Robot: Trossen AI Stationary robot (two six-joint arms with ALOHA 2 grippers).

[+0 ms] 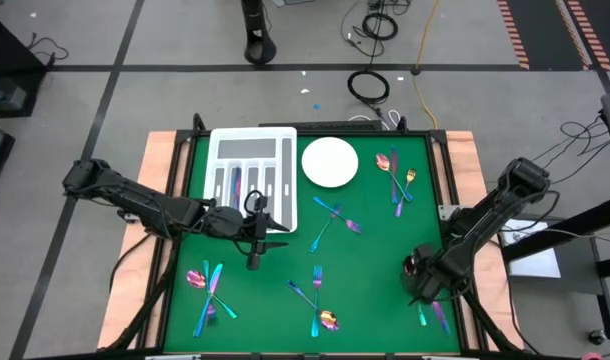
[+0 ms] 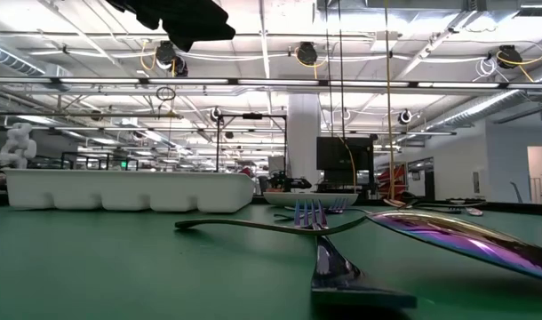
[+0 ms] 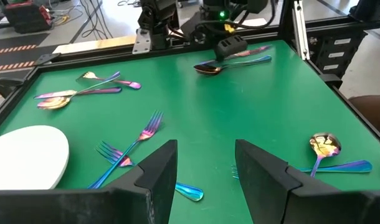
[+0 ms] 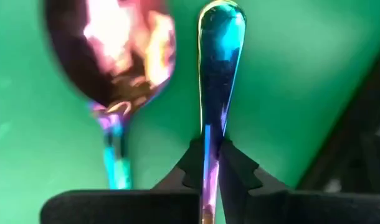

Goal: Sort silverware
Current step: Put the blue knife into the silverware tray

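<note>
Silverware [image 1: 330, 222] scattered in clusters across green table [image 1: 375, 290] | right gripper [image 4: 210, 163] near-right corner, fingers pinched on blue-tipped handle [image 4: 220, 68] beside spoon [image 4: 115, 56], likely for lift to tray [image 1: 253, 170] | left gripper [image 3: 205, 165] fingers wide, waiting by tray.

Iridescent silverware [image 1: 335, 222] in scattered clusters across green table [image 1: 375, 260], one handle [image 4: 218, 74] pinched.
</note>
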